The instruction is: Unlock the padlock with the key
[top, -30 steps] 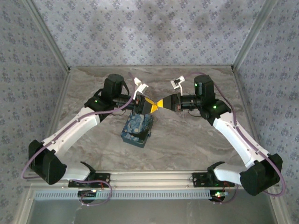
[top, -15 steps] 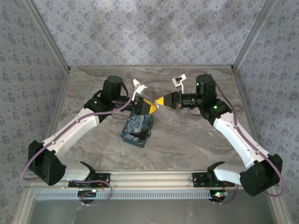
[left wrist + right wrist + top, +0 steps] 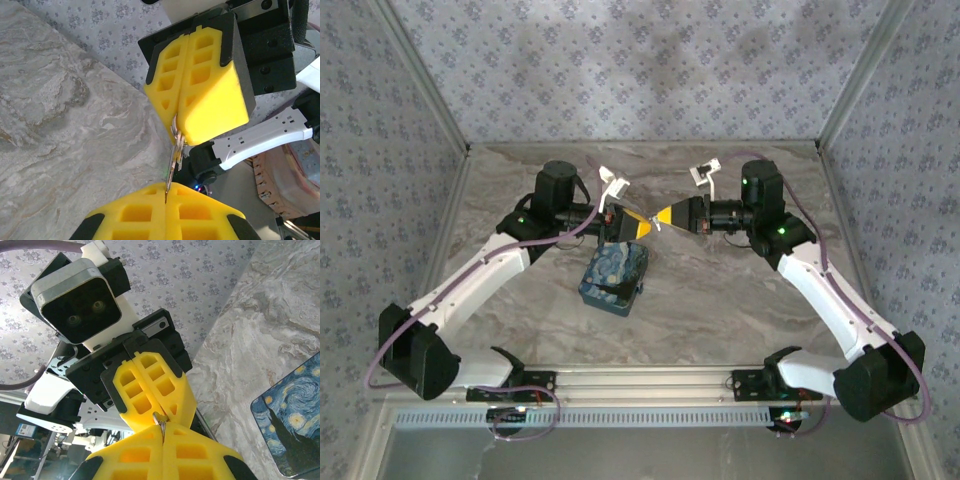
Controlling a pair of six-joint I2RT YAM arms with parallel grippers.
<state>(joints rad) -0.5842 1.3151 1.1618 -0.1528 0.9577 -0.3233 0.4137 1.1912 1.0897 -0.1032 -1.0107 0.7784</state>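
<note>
Your left tool (image 3: 166, 192) is clenched, its yellow pads pressed together on the lower tip of the key (image 3: 174, 160). Your right tool (image 3: 162, 429) is clenched too, pads tight on the other end, where a small metal ring shows at its tips. The two tools meet nose to nose, nearly touching, above the worktop (image 3: 720, 300), and the thin key bridges the short gap between them. Under your left tool, a box with a blue swirling-sky print (image 3: 614, 275) lies flat on the worktop, apart from both tools.
</note>
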